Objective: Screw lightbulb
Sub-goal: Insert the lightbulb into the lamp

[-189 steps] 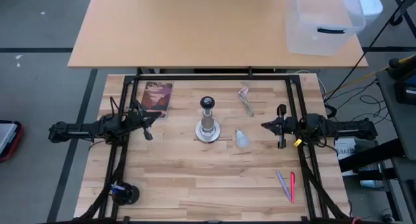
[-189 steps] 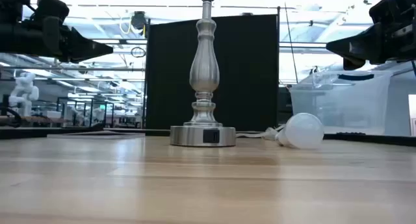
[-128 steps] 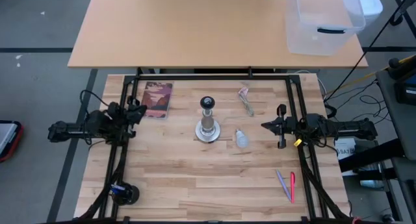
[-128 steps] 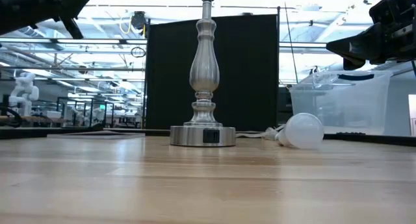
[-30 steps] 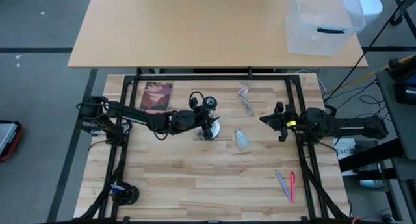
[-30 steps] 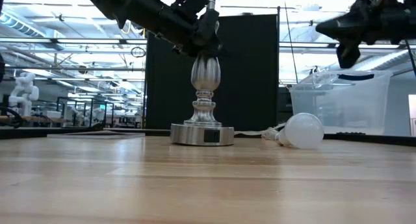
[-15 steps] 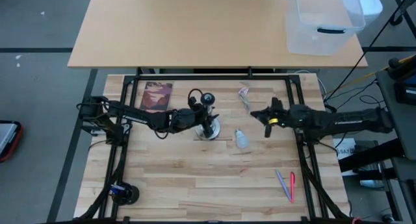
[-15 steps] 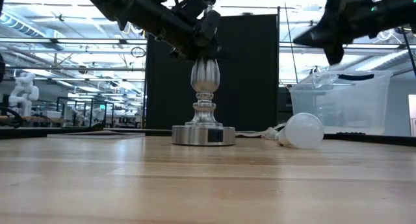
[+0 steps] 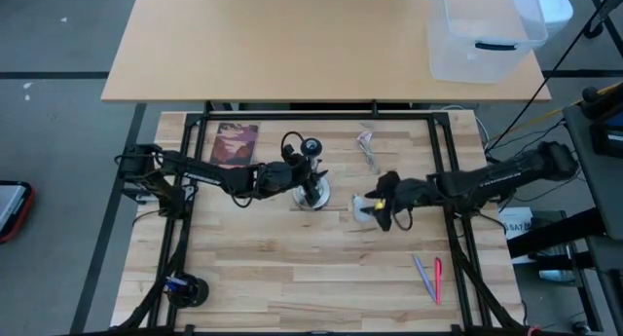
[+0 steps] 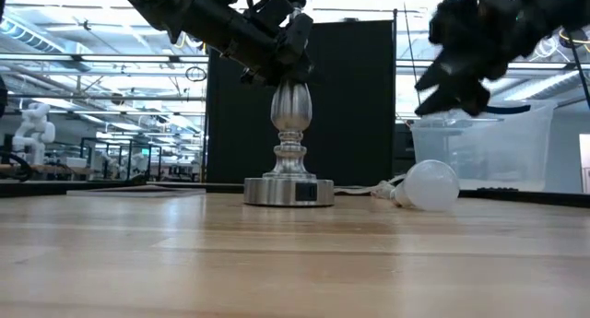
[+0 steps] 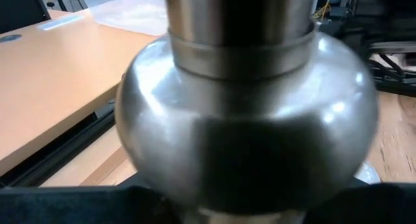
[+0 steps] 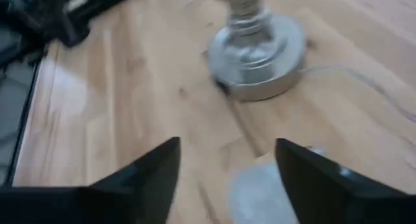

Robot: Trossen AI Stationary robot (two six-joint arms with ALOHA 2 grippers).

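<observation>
Lightbulb (image 10: 430,186) is seen lying just below the spread-open right gripper (image 9: 383,207), which has been advanced from the table's edge; left gripper (image 9: 304,175) is closed on the lamp stand (image 10: 289,134)

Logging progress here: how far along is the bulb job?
Done: left gripper braces the silver lamp stand. In hand: open right gripper hovers over the frosted white lightbulb lying on the wooden table. Left: grasp it, lift, screw it in.

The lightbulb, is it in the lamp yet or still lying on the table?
Lying on the table. The lightbulb rests on its side beside the lamp stand, and the right gripper hovers above it, jaws open.
</observation>
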